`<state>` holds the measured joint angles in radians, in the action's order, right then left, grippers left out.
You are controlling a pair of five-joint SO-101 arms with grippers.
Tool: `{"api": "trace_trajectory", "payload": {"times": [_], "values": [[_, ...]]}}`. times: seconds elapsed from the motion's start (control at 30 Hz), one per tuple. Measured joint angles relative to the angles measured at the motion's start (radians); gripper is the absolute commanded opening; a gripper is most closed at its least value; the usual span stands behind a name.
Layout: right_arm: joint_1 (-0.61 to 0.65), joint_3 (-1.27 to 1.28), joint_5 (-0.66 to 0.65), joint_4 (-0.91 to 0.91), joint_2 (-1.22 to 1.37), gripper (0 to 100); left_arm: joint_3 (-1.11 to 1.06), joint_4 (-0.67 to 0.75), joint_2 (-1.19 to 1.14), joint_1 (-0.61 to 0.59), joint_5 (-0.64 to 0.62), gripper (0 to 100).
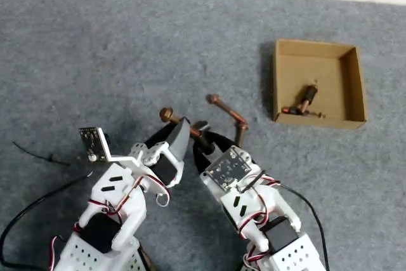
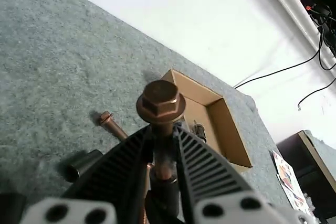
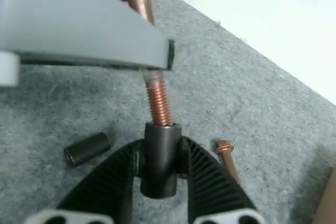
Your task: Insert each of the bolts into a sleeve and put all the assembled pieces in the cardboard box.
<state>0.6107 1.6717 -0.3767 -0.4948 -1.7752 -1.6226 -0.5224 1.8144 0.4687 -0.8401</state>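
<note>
mid-frame from above, my left gripper (image 2: 163, 128) pinches a copper bolt (image 2: 160, 100), its threaded tip in the dark sleeve (image 3: 159, 174) my right gripper (image 3: 160, 146) clamps.

The box (image 1: 320, 120) sits far right on the mat (image 1: 95, 49), holding seemingly two assembled pieces (image 1: 307, 99), a loose bolt (image 1: 226, 110) just left of it.

The grey carpeted table (image 1: 95, 49) carries an open cardboard box (image 1: 320, 120) at the upper right of the high view, a loose copper bolt (image 1: 227, 111) near the centre, a dark sleeve (image 3: 86, 149) lying on its side, and a thin black strip (image 1: 38, 155) at the left.
</note>
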Motion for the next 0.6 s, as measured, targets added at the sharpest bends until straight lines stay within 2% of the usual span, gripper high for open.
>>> {"api": "trace_trajectory", "payload": {"times": [0.43, 0.6], "values": [[-0.002, 0.000, 0.000, 0.000, 0.002, 0.5, -0.028, 0.015, 0.002, 0.003, 0.000, 1], [-0.005, 0.000, 0.000, -0.002, 0.003, 0.5, -0.018, -0.008, 0.002, 0.055, 0.006, 1]]}}
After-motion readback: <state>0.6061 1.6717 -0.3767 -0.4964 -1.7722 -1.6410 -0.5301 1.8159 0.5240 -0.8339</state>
